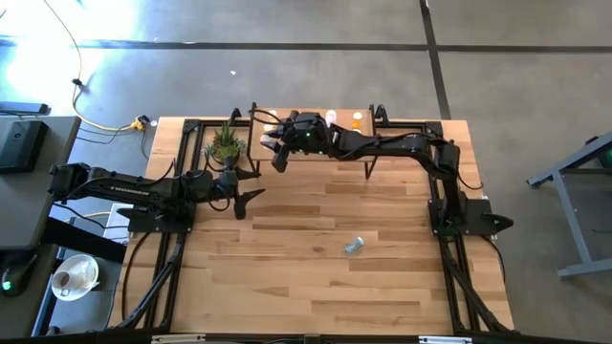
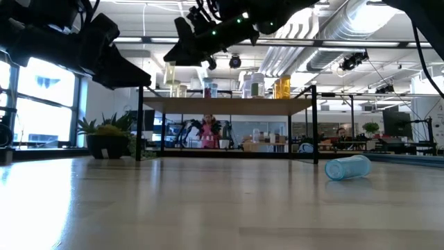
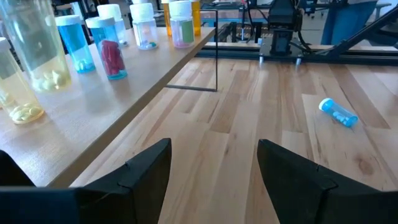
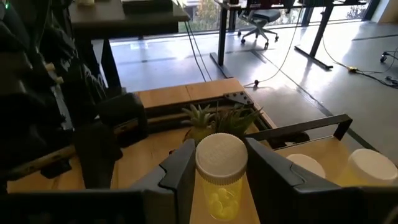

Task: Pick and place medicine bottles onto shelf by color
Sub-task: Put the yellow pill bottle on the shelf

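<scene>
The shelf (image 1: 325, 159) stands at the table's far middle. Several medicine bottles stand on it: yellow (image 3: 18, 99), blue (image 3: 74, 43), one with red filling (image 3: 112, 57) and orange (image 1: 357, 120). My right gripper (image 4: 219, 168) reaches over the shelf's left end from the table's right and is shut on a yellow bottle (image 4: 219, 186) with a white cap. A blue bottle (image 1: 353, 247) lies on its side on the table, right of centre. My left gripper (image 3: 214, 168) waits open at the table's left, off the shelf's near left corner. My right gripper pinches the yellow bottle's body just below the white cap (image 4: 219, 180), one finger (image 4: 180, 168) on each side. The fingers come nearly level from the table's right. The bottle stands upright over the shelf's left end. Whether its base rests on the shelf, I cannot tell.
A small green potted plant (image 1: 225, 143) stands just left of the shelf, close to the right gripper. Two white-capped bottles (image 4: 373, 165) stand beside the held one. Black frame rails (image 1: 158, 268) run along the table's left and right sides. Bare tabletop (image 1: 287, 287) lies toward the near edge.
</scene>
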You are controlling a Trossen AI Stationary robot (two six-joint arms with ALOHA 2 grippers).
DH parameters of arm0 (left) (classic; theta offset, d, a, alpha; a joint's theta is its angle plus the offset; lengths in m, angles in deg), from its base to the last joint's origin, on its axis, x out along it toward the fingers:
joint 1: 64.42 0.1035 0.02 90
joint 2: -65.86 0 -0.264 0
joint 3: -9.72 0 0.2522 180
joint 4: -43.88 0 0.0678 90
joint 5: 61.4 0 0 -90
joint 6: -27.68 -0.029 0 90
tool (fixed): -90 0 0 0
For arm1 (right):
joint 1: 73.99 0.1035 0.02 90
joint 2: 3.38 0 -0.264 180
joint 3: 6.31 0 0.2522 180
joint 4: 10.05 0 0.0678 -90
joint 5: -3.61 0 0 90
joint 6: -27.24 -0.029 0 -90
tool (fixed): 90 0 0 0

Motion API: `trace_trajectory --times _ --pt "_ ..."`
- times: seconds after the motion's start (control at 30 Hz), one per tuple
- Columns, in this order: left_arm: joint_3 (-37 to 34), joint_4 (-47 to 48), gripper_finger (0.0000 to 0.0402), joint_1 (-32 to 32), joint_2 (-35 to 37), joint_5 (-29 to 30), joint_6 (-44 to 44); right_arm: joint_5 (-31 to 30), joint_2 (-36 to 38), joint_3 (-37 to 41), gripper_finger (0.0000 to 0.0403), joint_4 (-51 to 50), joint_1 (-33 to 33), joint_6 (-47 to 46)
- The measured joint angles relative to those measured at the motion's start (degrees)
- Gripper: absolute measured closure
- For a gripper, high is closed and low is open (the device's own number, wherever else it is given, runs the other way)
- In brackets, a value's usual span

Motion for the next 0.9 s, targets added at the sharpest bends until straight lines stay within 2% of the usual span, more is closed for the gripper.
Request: trace_trajectory --times 0.23,0.4,0.53,0.67,0.9 --pt "0.0 0.0 0.0172 0.0 0.0 0.0 0.0 -1.89 0.01 -2.94 0.0287 -2.41 1.04 0.99" --pt "0.0 0.02 0.0172 0.0 0.0 0.0 0.0 -5.82 0.01 -5.52 0.0287 -1.97 2.44 1.01" --pt "0.0 0.3 0.0172 0.0 0.0 0.0 0.0 -11.35 0.03 -6.87 0.0287 -0.65 3.58 0.05" --pt "0.0 1.05 0.0172 0.0 0.0 0.0 0.0 -17.04 -0.47 -5.76 0.0287 0.56 4.5 -6.06" --pt "-0.02 1.32 0.0172 -0.04 0.0 0.0 0.0 -24.33 -3.5 -5.43 0.0287 0.25 5.41 -9.27"
